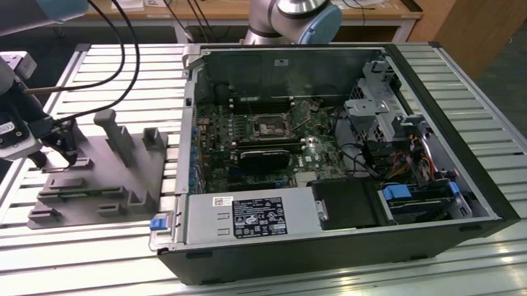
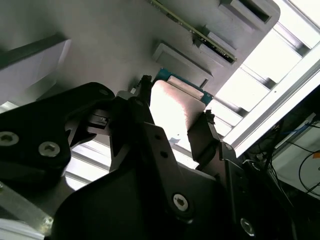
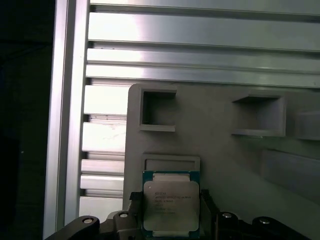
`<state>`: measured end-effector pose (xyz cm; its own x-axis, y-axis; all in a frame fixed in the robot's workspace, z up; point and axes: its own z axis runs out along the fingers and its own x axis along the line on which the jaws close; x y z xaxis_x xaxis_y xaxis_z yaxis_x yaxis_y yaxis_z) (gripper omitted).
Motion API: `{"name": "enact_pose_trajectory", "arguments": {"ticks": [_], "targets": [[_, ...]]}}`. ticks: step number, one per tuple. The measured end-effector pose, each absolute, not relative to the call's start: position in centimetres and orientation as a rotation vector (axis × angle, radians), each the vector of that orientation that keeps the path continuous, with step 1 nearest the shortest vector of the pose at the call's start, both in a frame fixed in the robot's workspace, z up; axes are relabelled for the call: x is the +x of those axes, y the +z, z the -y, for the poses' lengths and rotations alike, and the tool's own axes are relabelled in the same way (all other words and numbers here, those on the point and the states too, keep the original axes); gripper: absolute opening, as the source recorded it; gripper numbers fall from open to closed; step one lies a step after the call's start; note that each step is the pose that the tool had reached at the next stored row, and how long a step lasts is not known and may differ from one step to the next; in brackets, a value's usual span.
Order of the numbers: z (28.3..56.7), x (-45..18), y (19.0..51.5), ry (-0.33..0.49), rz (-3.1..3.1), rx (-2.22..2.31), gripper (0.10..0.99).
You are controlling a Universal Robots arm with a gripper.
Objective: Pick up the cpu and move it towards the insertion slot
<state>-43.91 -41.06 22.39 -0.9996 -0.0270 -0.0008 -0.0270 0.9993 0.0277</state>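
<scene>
Tool [image 3: 169, 196] low over fixture [image 3: 225, 155], clasping cpu [image 3: 171, 210].

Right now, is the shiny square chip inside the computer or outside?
Outside: the silvery square chip is at the hand, over the grey plastic tray beside the black computer case.

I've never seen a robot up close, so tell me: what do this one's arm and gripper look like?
The arm has silvery-grey tube sections with light blue caps on its joints, and black cables trail down towards its wrist. The gripper is matte black, built of angular linked plates fastened with silver screws, ending in two slim black jaws.
</scene>
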Motion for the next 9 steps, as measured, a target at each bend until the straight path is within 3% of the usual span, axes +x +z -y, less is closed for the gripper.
{"name": "enact_pose_trajectory", "arguments": {"ticks": [9], "targets": [[41.1, -43.9, 23.7, 0.044, -3.141, -0.042, 0.541]]}}
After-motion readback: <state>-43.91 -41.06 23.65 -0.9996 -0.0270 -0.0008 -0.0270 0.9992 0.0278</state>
